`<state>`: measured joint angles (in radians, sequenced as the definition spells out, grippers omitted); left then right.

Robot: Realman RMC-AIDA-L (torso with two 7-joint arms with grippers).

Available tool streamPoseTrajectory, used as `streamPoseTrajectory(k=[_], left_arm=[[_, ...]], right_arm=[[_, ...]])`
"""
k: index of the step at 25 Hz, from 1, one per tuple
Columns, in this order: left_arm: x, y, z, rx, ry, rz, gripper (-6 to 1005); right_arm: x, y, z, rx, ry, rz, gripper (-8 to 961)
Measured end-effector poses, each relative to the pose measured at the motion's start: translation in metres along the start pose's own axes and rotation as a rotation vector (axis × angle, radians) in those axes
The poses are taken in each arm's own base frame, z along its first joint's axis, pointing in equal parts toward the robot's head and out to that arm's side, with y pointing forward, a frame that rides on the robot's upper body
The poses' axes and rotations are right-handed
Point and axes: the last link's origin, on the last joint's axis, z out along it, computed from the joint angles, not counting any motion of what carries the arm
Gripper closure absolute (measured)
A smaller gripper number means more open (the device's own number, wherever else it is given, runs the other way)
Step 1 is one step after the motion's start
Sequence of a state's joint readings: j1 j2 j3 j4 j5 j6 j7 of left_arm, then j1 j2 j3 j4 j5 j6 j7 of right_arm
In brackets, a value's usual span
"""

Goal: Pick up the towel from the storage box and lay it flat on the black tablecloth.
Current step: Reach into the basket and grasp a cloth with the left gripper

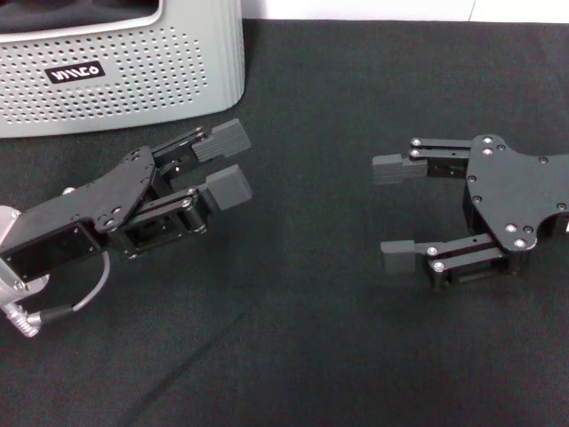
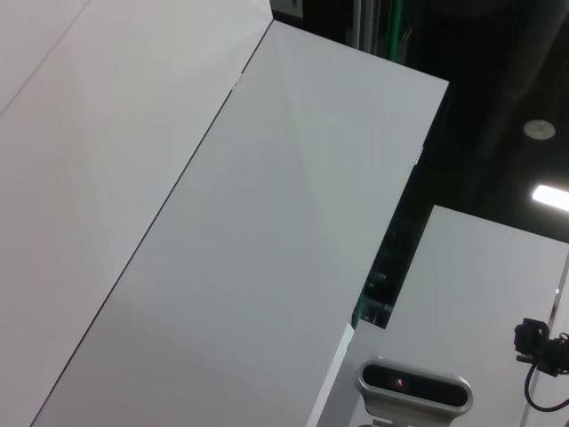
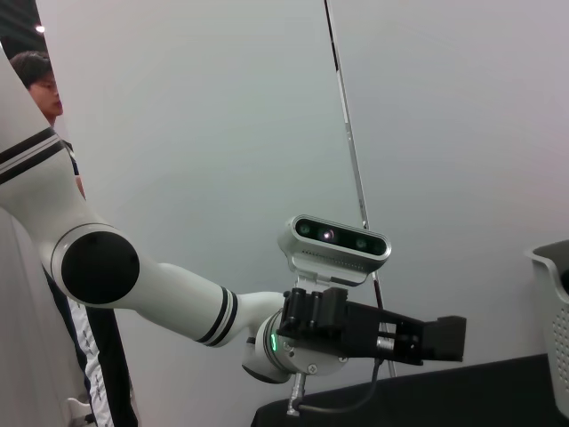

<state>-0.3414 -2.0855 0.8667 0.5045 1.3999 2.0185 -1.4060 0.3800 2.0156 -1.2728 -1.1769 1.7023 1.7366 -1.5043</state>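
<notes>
The light grey perforated storage box [image 1: 124, 71] with a black logo label stands at the far left of the black tablecloth [image 1: 311, 338]. Its rim also shows in the right wrist view [image 3: 556, 302]. The towel is not in view; the box's inside is hidden. My left gripper [image 1: 227, 165] is open and empty, hovering high over the cloth just in front of the box; it also shows in the right wrist view [image 3: 440, 342]. My right gripper [image 1: 396, 212] is open and empty over the cloth at the right, fingers pointing left.
White wall panels and a mounted camera [image 2: 413, 384] fill the left wrist view. A person [image 3: 36, 80] stands behind my left arm in the right wrist view. A white strip [image 1: 400, 9] borders the cloth's far edge.
</notes>
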Motion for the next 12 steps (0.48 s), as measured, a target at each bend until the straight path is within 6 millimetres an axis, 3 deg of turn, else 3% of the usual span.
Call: streamPoseTrajectory(k=[12], left_arm=[[0.0010, -0.0006, -0.0005, 0.005, 0.005, 0.004, 235]], right_arm=[[-0.0003, -0.0016, 0.0026, -0.006, -0.004, 0.003, 98]])
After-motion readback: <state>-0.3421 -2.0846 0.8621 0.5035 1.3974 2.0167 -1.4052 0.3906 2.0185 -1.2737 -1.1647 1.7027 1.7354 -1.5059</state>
